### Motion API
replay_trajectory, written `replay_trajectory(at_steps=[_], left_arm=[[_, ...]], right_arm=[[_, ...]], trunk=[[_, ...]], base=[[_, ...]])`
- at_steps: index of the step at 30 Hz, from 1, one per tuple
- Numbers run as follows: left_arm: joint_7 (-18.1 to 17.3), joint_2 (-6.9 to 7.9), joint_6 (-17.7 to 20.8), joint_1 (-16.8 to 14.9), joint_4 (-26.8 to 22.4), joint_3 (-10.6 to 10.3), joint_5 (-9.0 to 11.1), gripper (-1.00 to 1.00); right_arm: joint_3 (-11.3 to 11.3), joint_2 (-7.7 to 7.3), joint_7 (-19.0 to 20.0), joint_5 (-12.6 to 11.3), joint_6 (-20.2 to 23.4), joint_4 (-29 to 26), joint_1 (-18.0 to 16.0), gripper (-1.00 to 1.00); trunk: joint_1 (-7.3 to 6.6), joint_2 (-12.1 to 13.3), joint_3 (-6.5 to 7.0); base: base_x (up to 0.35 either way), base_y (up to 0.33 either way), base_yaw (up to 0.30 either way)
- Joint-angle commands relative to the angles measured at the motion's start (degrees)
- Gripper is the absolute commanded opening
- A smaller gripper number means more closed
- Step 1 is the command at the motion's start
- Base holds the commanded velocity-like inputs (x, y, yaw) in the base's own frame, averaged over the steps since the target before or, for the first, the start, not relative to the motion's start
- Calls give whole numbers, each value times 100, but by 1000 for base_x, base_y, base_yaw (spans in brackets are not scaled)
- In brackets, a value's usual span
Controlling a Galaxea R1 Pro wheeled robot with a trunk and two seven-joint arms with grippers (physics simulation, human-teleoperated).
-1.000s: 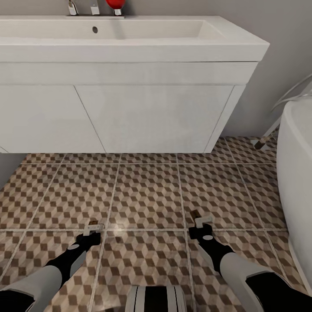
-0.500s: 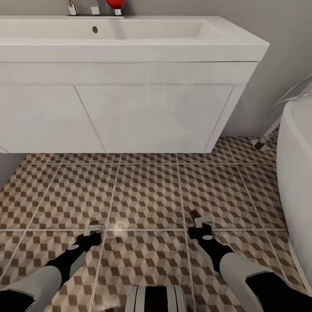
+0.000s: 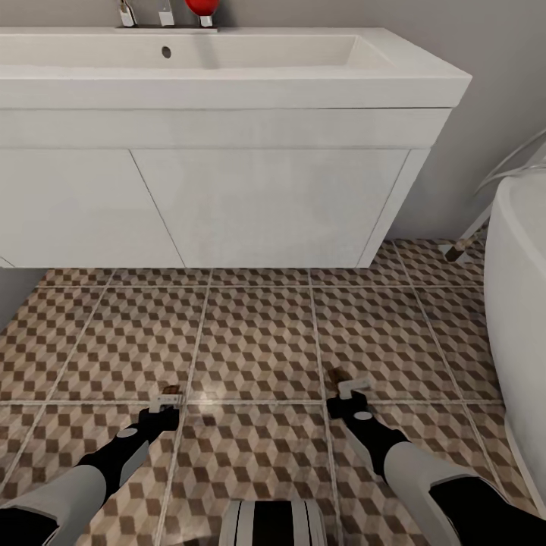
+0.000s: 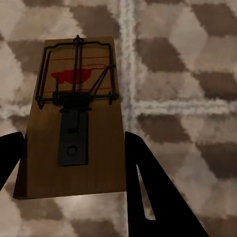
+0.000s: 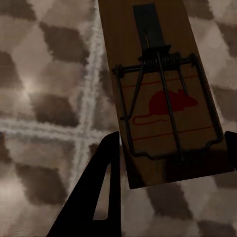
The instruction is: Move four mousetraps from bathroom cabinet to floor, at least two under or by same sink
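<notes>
Cube-patterned brown, beige and white tiled bathroom floor [image 3: 258, 341] underfoot, pale grout lines crossing. Wide white rectangular sink [image 3: 227, 68] on white two-door vanity ahead, chrome tap at back; white oval bathtub [image 3: 519, 303] off to the right.

Left pincer [image 3: 165, 397] low over the tiles, fingers [image 4: 148, 187] set on either side of a tan wooden mousetrap [image 4: 74, 128] with dark wire and red mouse mark; board gripped by its long edges, seen just above a grout crossing.

Right pincer [image 3: 350, 387] likewise low, dark fingers [image 5: 98, 192] flanking a second tan wooden mousetrap [image 5: 163, 94], red mouse print facing up, board clamped between them. Both traps in front of the vanity, apart from it.
</notes>
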Motion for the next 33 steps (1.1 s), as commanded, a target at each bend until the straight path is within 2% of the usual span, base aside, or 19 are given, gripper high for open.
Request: replay_trajectory(at_steps=[1,5,13,24,33], left_arm=[[-22,4,-24,-4,6,-41,45,-100],[-24,4,-27,-4,6,-41,43,-100],[-24,4,-37,-4,6,-41,39,-100],[-24,-2,-46,-4,6,-41,34,-100],[-24,-21,-46,-4,6,-48,33,-100]], right_arm=[[38,-8,96,-24,-2,8,-5,-100],[29,-23,420,-46,73,8,-6,-100],[22,-28,577,-66,210,8,-8,-100],[-23,-19,452,-71,315,8,-9,-100],[-67,-10,204,-72,305,8,-11,-100]], trunk=[[-1,-1,-3],[-1,-1,-3],[-1,-1,-3],[-1,-1,-3],[-1,-1,-3]], base=[[0,0,0],[0,0,0],[0,0,0],[0,0,0],[0,0,0]])
